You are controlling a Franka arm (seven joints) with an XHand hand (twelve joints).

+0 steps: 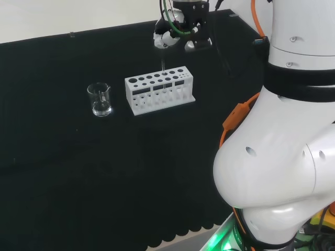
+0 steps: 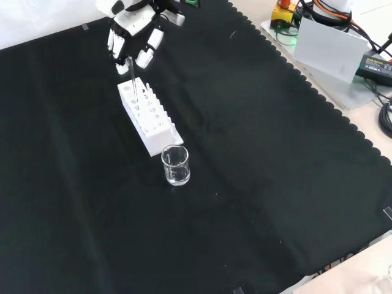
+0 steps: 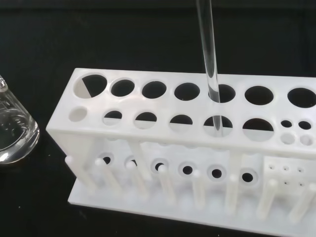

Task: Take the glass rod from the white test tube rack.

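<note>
Head view: the black and white hand (image 1: pixel 180 35) pinches the thin clear glass rod (image 1: pixel 163 65) with curled fingers, above the white plastic rack full of round holes (image 1: pixel 159 90).

Front view: a small round clear glass beaker (image 2: pixel 176 165) stands past the rack's far end from the fingers.

Wrist view: the smooth rod's tip is in a hole.

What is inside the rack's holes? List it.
One glass rod stands in a hole of the rack's back row, its top at the hand. The other holes look empty. Where the rod's lower end rests is hidden by the rack's top plate.
</note>
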